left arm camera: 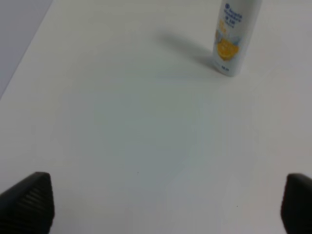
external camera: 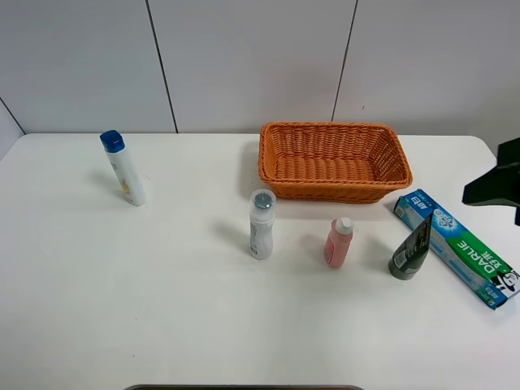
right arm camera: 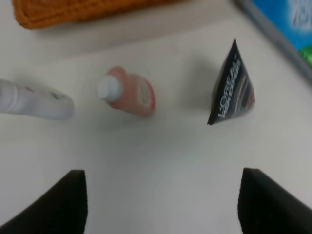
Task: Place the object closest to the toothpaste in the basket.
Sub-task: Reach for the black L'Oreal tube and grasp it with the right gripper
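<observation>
Ahead of the right gripper point(right arm camera: 161, 204), out past its fingertips and nearer 1 finger than the other: the dark tube point(right arm camera: 233, 87), standing on its cap on the table point(external camera: 162, 309). Nothing touches it.

- Toothpaste box point(external camera: 457, 245) lies flat just beside the tube, on the side toward this gripper's arm. No other item sits as close, so I take the tube as the target.
- Right gripper: 2 fingers spread wide, nothing between them, hovering above the table and well short of the tube.
- Pink bottle point(external camera: 338, 242): also ahead of the right gripper, near the tube on the side away from the toothpaste box, apart from it.
- White bottle with grey cap point(external camera: 261, 225): further out the same way.
- Basket point(external camera: 325, 188): beyond the tube from the right gripper, near it; the part in view holds nothing.
- Left gripper point(left arm camera: 163, 204): fingers spread, holding nothing, over bare table. Only the blue-capped bottle point(external camera: 123, 168) stands ahead of it, well apart from the task's things.

Progress, my reading: 0 steps done. Left to do: reach, grasp, lift, carry to the basket, release.
</observation>
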{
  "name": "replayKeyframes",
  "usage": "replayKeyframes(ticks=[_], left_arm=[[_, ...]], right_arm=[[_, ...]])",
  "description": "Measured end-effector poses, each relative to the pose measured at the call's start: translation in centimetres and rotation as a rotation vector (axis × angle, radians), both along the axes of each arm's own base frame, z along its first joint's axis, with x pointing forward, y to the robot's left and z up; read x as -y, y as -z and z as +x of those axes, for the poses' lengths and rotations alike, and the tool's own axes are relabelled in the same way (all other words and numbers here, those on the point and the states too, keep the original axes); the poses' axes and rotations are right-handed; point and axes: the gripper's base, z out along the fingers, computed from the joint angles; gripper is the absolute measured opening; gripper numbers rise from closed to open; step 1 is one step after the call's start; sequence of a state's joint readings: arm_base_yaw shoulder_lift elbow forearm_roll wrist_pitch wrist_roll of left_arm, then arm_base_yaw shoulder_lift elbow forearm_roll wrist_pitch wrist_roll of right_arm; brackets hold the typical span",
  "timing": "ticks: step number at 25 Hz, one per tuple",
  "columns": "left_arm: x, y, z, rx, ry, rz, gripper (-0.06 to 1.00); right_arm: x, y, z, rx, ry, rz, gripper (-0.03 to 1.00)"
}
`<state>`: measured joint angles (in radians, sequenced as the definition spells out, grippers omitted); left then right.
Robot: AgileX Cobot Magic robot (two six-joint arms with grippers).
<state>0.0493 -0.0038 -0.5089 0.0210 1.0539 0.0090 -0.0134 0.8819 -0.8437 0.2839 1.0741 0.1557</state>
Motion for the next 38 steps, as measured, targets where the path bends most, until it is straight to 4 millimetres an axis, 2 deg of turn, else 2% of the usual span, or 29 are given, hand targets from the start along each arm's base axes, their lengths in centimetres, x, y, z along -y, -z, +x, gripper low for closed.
replayKeyframes(ticks=[3,5,7,14,26,38], left_arm=[[0.0,0.0,0.0,0.0,0.0,0.0,0.94],[0.0,0.0,0.0,0.0,0.0,0.0,0.94],[0.0,0.0,0.0,0.0,0.0,0.0,0.94],[0.0,0.0,0.0,0.0,0.0,0.0,0.94],[0.0,0.0,0.0,0.0,0.0,0.0,0.94],[0.0,0.0,0.0,0.0,0.0,0.0,0.94]], right_arm=[[0.0,1.6,2.0,-0.113,0.048,0.028,0.67],[0.0,2.0,2.5,-0.146,0.066,0.038,0.67],[0.2,3.8,4.2,-0.252,0.104,0.037,0.67],[0.6,7.0,6.5,-0.401,0.127,-0.005,0.67],[0.9,10.6,9.8,-0.427,0.181,-0.019,0.67],[1.2,15.3,12.4,-0.469,0.205,-0.048,0.67]])
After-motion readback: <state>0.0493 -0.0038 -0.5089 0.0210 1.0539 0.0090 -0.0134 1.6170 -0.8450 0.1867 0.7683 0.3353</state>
